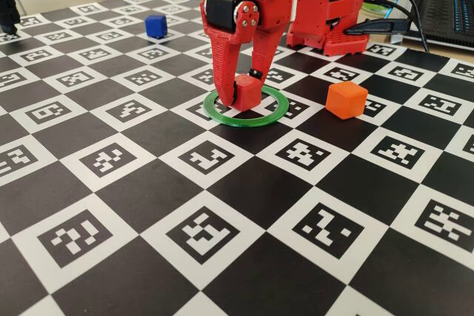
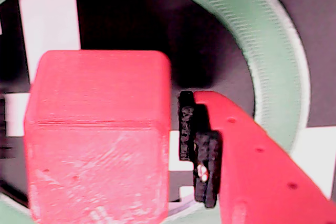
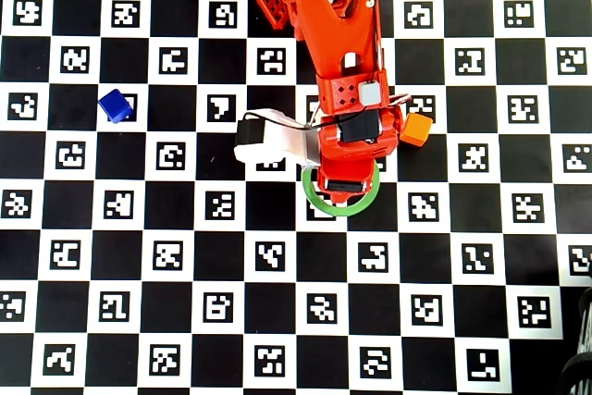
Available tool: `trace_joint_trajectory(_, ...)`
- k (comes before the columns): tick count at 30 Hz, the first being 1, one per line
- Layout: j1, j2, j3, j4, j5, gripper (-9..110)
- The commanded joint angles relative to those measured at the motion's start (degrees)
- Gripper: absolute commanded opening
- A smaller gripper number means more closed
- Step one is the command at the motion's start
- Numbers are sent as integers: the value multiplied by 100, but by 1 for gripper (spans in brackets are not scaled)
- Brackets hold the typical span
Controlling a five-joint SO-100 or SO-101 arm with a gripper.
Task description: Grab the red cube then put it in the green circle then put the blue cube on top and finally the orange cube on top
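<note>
The red cube is seen inside the green circle on the checkerboard tabletop, between the fingers of the gripper. No brand or readable writing is found; the white squares carry only black coded markers. In the wrist view the red cube fills the left half, and a narrow gap is seen between its right face and the black pad of the one visible finger; the other finger is cut off, so whether the cube is clamped or released cannot be told. The green circle is shown there only as an arc. In the overhead view the cube is hidden under the arm, and only the ring's lower arc is exposed. The blue cube lies well apart at the left, and the orange cube is right beside the arm; in the fixed view the orange cube stands clear, near the ring's right.
</note>
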Motion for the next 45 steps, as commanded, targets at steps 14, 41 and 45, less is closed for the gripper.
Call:
trace_joint_trajectory(14,167,598,-1318,1424,26,40)
trace_joint_trajectory(41,5440,220,-3357,2777,-4658,46)
trace_joint_trajectory(45,6126,-132,-3718,2830,-5238,46)
